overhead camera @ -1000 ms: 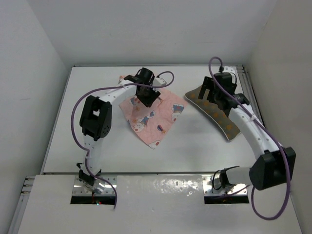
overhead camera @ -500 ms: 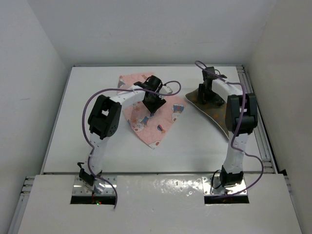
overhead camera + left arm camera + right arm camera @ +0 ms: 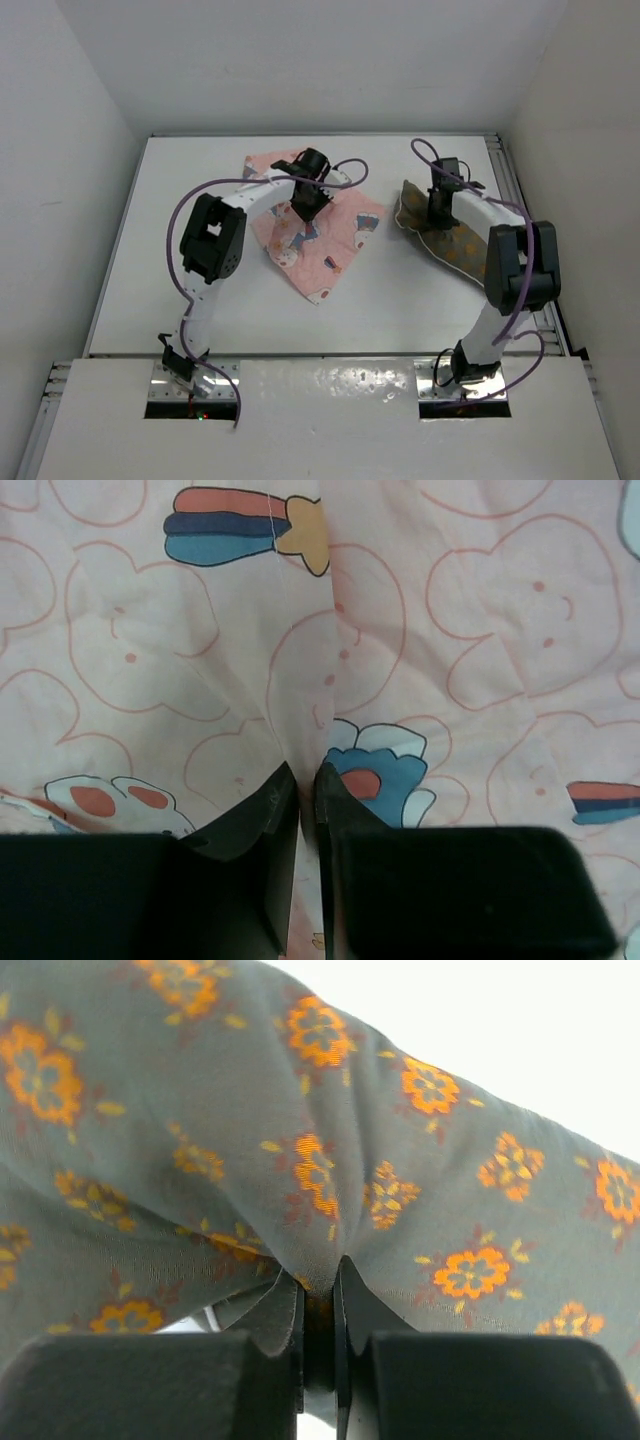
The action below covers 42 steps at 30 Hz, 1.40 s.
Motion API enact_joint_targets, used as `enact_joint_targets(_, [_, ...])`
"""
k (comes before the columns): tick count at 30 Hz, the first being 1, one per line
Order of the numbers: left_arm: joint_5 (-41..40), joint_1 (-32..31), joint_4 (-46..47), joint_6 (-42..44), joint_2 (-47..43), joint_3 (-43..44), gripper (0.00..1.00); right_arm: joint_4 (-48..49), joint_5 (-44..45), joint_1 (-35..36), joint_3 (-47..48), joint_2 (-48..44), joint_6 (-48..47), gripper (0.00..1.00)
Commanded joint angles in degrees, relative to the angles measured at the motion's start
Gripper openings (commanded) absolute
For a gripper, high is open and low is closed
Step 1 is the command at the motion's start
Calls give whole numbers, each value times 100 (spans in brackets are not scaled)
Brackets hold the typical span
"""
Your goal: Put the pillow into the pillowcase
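Table (image 3: 400, 300): white, boxed in by white walls; both cloths lie on its far half.
Right gripper (image 3: 320, 1282): wide a second ago, now clamped on a puckered fold of the pillow (image 3: 330, 1160).
Left gripper (image 3: 308, 778): also narrowed, pinching a ridge of the pillowcase (image 3: 450, 630).
Pillow: right side, bunched at the gripped end.
Pillowcase: left of it, apart, mostly flat.
Meaning: both grasps look made; insertion not yet begun.
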Motion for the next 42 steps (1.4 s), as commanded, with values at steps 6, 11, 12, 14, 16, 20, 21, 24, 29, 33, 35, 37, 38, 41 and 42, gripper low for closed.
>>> enact_joint_targets(6, [307,80,-337,-74,-709,425,15,696,-1353,310,-1246,-1777,-499,0])
enact_joint_targets(11, [342,71,-408,-39,-788,469,12,1442,-2144,1126,-1582,-2349,-264,0])
enact_joint_targets(12, [333,80,-408,-12,-797,460,8,1540,-2180,1250,-1530,-2324,-202,0])
enact_joint_targets(14, [281,80,-312,23,-779,390,5,1785,-2181,1548,-1373,-2132,-52,0])
enact_joint_targets(16, [280,71,-311,49,-727,328,15,1839,-2111,1655,-1214,-1929,53,0])
enact_joint_targets(20, [360,-34,-399,23,-350,311,51,1602,-2005,1709,-888,-1568,273,0])
enact_joint_targets(21, [307,-95,-338,23,-305,232,52,1602,-1953,1717,-914,-1550,274,0])
enact_joint_targets(24, [70,-157,40,-56,-217,39,57,1576,-1794,1709,-1011,-1620,256,0])
enact_joint_targets(29, [-423,-140,409,-161,-42,-32,51,1497,-1741,1717,-1186,-1708,273,0])
enact_joint_targets(33, [-186,-131,322,-161,-23,-32,34,1514,-1732,1709,-1336,-1735,370,0])
enact_joint_targets(35, [-55,-131,252,-161,-67,-41,20,1558,-1724,1709,-1424,-1735,414,0])
enact_joint_targets(37, [-1,-131,234,-179,-102,-58,12,1593,-1724,1726,-1459,-1726,432,0])
enact_joint_targets(38, [16,-131,234,-170,-137,-59,3,1585,-1724,1735,-1459,-1700,414,0])
enact_joint_targets(41, [25,-122,103,-179,-225,20,0,1523,-1724,1770,-1416,-1664,379,0])
enact_joint_targets(42, [52,-122,59,-188,-260,108,0,1506,-1732,1779,-1407,-1647,362,0])
